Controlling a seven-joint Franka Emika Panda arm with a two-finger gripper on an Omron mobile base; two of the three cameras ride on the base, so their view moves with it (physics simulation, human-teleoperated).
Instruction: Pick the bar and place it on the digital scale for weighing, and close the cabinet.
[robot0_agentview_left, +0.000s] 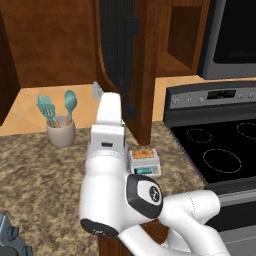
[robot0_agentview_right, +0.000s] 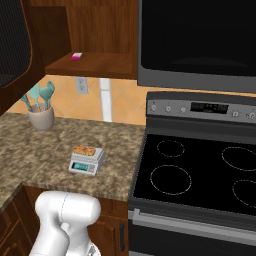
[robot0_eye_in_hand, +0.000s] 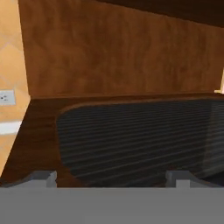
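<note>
The orange-tan bar (robot0_agentview_left: 142, 153) (robot0_agentview_right: 84, 150) lies flat on the platform of the small grey digital scale (robot0_agentview_left: 145, 164) (robot0_agentview_right: 86, 162), which stands on the granite counter near the stove. The cabinet door (robot0_agentview_left: 117, 55) (robot0_agentview_right: 12, 45) stands swung open over the counter, its dark ribbed panel (robot0_eye_in_hand: 140, 135) and long dark handle (robot0_agentview_left: 131, 65) showing. My gripper (robot0_eye_in_hand: 111, 177) is open and close in front of that ribbed panel. One fingertip (robot0_eye_in_hand: 43, 177) sits far from the other, with nothing between them. In the left base view my forearm (robot0_agentview_left: 108, 112) reaches up beside the door.
A cup of teal utensils (robot0_agentview_left: 61, 132) (robot0_agentview_right: 41, 117) stands at the back of the counter. The black stove (robot0_agentview_left: 220, 150) (robot0_agentview_right: 200, 170) lies to the right, a microwave (robot0_agentview_right: 200, 40) above it. A small pink item (robot0_agentview_right: 76, 56) rests on the open shelf. A wall outlet (robot0_agentview_right: 81, 85) is on the backsplash.
</note>
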